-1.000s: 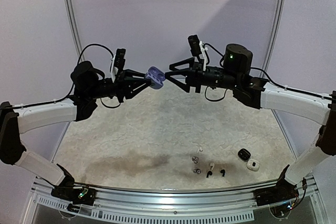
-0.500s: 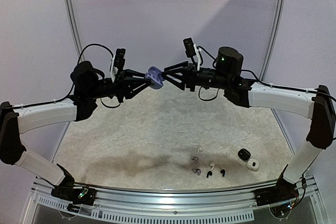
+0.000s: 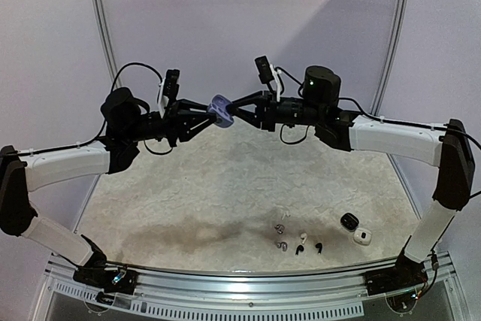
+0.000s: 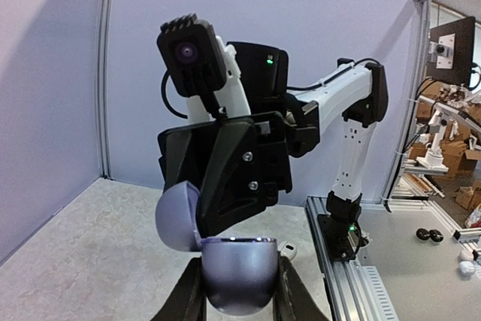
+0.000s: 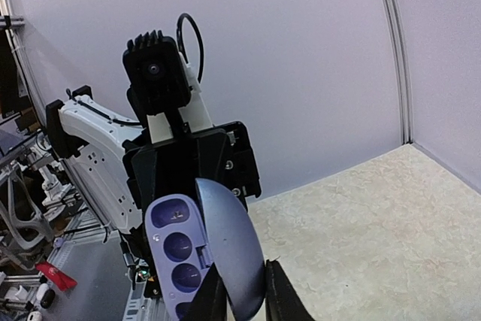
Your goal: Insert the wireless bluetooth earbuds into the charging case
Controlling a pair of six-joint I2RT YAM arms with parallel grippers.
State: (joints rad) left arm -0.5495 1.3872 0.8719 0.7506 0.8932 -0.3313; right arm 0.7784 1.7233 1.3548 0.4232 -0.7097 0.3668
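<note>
Above the tabletop [image 3: 188,186] at 12 o'clock, your left gripper [image 3: 213,114] is clenching the charging case [image 3: 221,109] while your right gripper [image 3: 234,107] is pinching its lid [image 5: 229,257]. Earbuds [image 3: 294,237] are lying at 5 o'clock. Opposing pulls are, I judge, risking a strained hinge or a dropped case.

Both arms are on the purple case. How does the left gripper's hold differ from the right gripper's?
The left gripper is clamped on the rounded base of the purple case; the right gripper pinches its open lid. The left gripper reaches in from the left, the right gripper from the opposite side. Shared: both hang high above the table, on the same case.
</note>
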